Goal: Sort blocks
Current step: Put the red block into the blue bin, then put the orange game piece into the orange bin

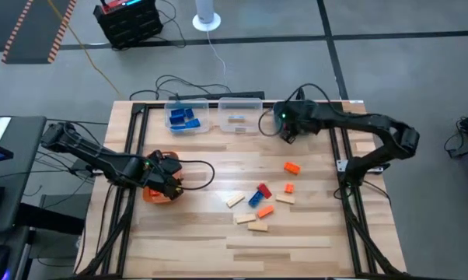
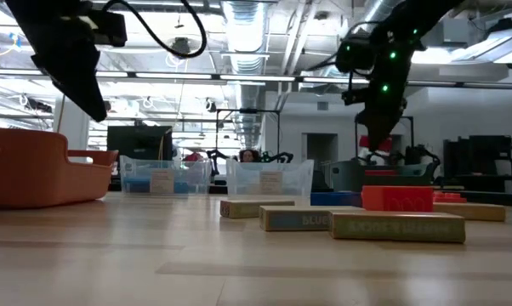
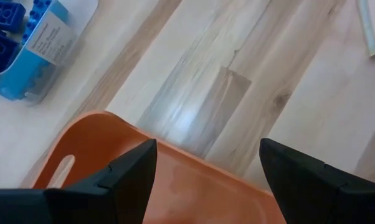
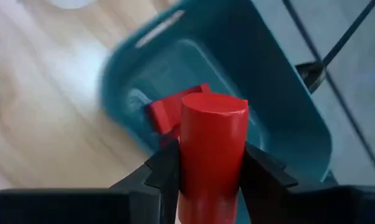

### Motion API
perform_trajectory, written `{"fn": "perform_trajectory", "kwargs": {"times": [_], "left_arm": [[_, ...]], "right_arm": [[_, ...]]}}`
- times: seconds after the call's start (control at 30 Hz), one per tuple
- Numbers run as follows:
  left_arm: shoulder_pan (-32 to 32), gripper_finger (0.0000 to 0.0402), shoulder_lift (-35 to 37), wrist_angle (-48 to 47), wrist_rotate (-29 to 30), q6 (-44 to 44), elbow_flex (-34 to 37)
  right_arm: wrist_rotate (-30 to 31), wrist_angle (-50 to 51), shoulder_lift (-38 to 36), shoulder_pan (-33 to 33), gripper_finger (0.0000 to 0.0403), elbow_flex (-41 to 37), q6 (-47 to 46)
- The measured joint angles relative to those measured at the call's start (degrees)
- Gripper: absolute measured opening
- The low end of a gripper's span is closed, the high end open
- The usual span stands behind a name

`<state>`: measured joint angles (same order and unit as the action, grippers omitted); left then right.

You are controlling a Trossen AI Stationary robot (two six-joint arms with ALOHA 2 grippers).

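Right gripper (image 4: 206, 171) hangs over the teal bin (image 4: 281, 93), fingers clamped on a red cylinder block (image 4: 212, 146); another red block (image 4: 166, 112) lies inside that bin. Left gripper (image 3: 206, 168) hovers over the orange bin (image 3: 175, 186), fingers spread, nothing between them. Loose blocks (image 1: 259, 204) sit on the counter (image 1: 218, 171), well apart from the teal bin.

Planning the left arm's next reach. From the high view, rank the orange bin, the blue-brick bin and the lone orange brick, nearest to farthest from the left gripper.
1. Orange bin, directly under the left gripper.
2. Blue-brick bin, at the table's back edge.
3. Orange brick, toward the right side.
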<state>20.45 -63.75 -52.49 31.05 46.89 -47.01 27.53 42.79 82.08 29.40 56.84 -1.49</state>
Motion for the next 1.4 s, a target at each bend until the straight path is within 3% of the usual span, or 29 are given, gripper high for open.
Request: {"fn": "perform_trajectory", "kwargs": {"times": [0.13,0.4,0.67,0.73,0.83,1.0,1.17,1.4], "left_arm": [[0.0,0.0276,0.0,0.42,0.03,-0.05,0.43],[0.23,0.0276,0.0,4.61,0.41,-1.96,0.43],[0.33,0.0276,-1.03,13.71,0.52,-6.76,0.4],[0.33,0.0276,-1.68,13.81,0.56,-6.71,0.4],[0.38,0.0276,-2.99,13.79,-0.06,-5.65,0.4],[0.36,0.0276,-5.45,14.71,-0.72,-6.65,0.4],[-0.02,0.0276,-8.21,18.28,-0.72,-11.32,0.27],[0.29,0.0276,-10.12,19.19,-0.76,-12.42,-2.25]], "right_arm": [[-3.59,-4.24,2.82,3.0,0.0162,0.0,1.26],[-3.89,-9.25,7.87,3.76,0.0196,0.0,5.42],[-4.02,-6.68,1.81,2.59,0.0232,0.0,5.79],[-6.48,-2.4,-0.56,0.71,0.0233,0.0,4.12],[-14.88,4.08,-3.8,-4.29,0.0234,-1.08,1.2],[-22.7,5.64,-5.61,-14.4,0.0234,-7.53,-5.43],[-22.83,4.14,-5.23,-20.88,0.0235,-11.21,-12.29],[-19.19,-0.79,-4.85,-21.4,0.0235,-14.5,-15.02]]}}
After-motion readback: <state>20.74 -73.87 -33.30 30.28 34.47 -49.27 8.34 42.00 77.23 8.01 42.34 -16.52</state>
